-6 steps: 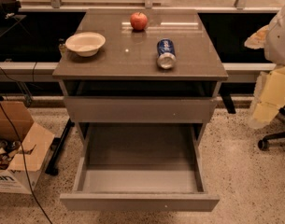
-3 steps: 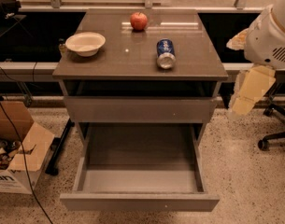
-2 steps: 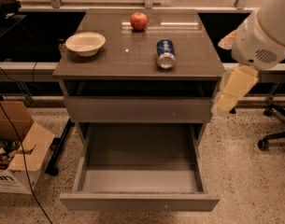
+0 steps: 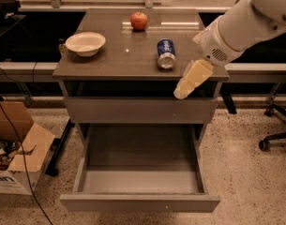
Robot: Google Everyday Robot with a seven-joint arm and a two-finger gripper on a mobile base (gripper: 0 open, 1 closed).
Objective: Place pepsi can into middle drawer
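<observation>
The can (image 4: 166, 54) lies on its side, right of the worktop's (image 4: 109, 55) centre. The gripper (image 4: 189, 82) hangs by the front-right corner (spread: fully open). Best to grasp across the can's 1 round body before lowering it into the open drawer (image 4: 140, 203).

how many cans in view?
1: the pepsi can, on its side on the cabinet top, right of centre. The gripper hangs just front-right of it. The cardboard box may hide more.
</observation>
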